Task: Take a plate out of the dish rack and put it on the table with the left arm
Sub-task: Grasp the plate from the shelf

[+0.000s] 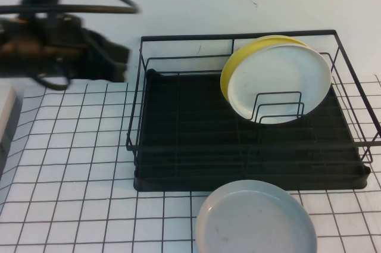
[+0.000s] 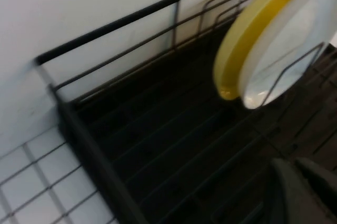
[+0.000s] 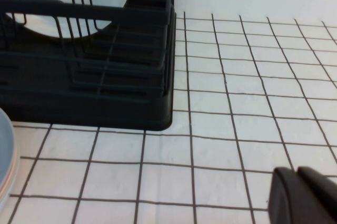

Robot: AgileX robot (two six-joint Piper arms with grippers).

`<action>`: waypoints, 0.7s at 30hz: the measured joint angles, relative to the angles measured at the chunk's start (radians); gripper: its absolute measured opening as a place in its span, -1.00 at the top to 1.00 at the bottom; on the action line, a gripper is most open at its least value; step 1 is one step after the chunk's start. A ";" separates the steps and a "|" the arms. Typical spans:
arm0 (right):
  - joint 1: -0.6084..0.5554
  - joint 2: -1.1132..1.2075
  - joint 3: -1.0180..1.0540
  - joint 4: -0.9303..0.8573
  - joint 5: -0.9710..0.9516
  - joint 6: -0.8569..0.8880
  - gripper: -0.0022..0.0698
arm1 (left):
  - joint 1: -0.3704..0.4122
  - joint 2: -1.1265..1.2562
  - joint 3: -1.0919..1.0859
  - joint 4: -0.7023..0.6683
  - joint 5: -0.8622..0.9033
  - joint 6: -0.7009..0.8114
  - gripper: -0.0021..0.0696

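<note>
One left gripper [image 2: 303,192] hangs over the dish rack [image 1: 178,146], shut and empty. The right gripper [image 3: 305,195] hovers above the table [image 1: 71,175]. The plate [image 1: 280,83], glossy white, leans upright against the yellow plate [image 1: 238,65].

no readable text, labels, brands, numbers or signs anywhere
</note>
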 joint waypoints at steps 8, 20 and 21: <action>0.000 0.000 0.000 0.000 0.000 0.000 0.95 | -0.186 0.201 -0.143 -0.010 -0.111 0.160 0.95; 0.000 0.000 0.000 0.000 0.000 0.000 0.95 | -0.331 0.416 -0.279 -0.023 -0.201 0.382 0.66; 0.000 0.000 0.000 0.000 0.000 0.000 0.95 | -0.340 0.432 -0.286 -0.025 -0.214 0.391 0.59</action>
